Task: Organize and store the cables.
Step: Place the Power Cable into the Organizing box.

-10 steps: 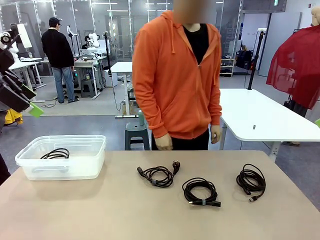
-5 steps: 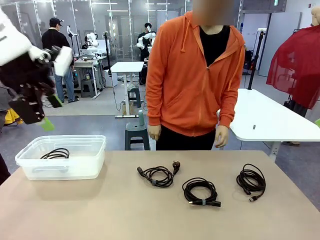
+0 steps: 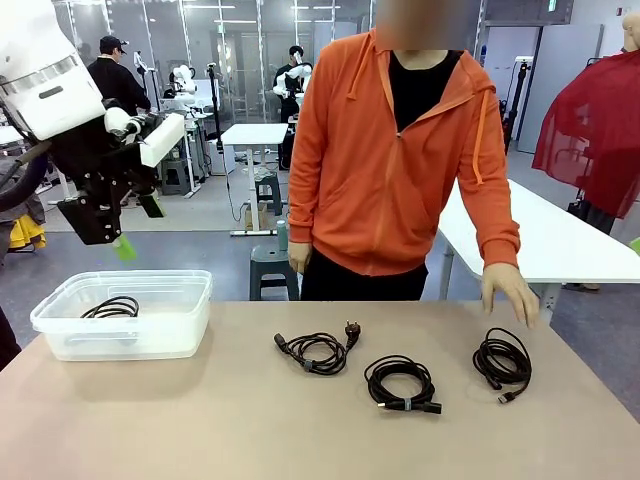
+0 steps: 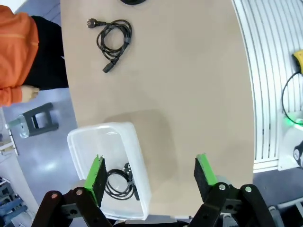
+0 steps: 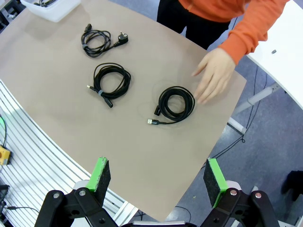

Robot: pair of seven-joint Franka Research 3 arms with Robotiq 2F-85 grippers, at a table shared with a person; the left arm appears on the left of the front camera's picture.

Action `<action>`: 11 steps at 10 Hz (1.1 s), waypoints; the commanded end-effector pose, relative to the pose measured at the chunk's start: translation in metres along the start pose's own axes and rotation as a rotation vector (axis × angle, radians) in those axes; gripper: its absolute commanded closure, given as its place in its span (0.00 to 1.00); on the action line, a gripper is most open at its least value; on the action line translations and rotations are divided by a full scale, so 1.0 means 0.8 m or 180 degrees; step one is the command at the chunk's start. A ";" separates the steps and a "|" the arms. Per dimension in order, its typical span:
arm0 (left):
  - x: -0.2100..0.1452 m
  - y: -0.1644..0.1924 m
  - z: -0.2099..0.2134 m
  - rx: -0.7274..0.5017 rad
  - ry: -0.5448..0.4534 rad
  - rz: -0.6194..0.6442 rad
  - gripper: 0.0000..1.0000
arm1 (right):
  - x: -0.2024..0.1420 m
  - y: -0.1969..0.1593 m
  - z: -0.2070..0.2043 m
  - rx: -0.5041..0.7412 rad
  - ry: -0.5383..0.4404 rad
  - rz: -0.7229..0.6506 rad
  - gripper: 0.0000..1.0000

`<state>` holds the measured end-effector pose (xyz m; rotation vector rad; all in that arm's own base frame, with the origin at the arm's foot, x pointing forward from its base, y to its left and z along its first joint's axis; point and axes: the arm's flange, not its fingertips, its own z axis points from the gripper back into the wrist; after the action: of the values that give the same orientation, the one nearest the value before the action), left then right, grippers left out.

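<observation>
Black cable [image 3: 112, 307] sits in the bin [image 3: 130, 340]; you've three cables [image 3: 400, 382] left on the table [image 3: 200, 420], person's hand [image 3: 508, 292] near one. Left gripper [image 3: 138, 227] and right gripper [image 5: 158, 175] both wide, empty.

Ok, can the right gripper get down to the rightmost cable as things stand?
Probably not safely. The right gripper is open and high above the table with a free way down, but the person's hand hovers right beside the rightmost cable, at its far edge.
</observation>
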<state>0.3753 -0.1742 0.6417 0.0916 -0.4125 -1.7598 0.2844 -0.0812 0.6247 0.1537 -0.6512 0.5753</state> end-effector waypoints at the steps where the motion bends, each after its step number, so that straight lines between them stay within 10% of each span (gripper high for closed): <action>1: 0.005 -0.003 -0.012 -0.0060 0.0091 -0.0088 0.07 | -0.002 0.000 0.001 -0.0001 0.0001 0.0009 0.00; 11: 0.059 0.093 -0.139 -0.0398 0.0173 -0.0527 0.07 | -0.002 0.000 0.001 -0.0001 0.0001 0.0009 0.00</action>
<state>0.4411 -0.2477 0.5665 0.0671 -0.2635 -1.9112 0.2843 -0.0812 0.6248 0.1536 -0.6514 0.5754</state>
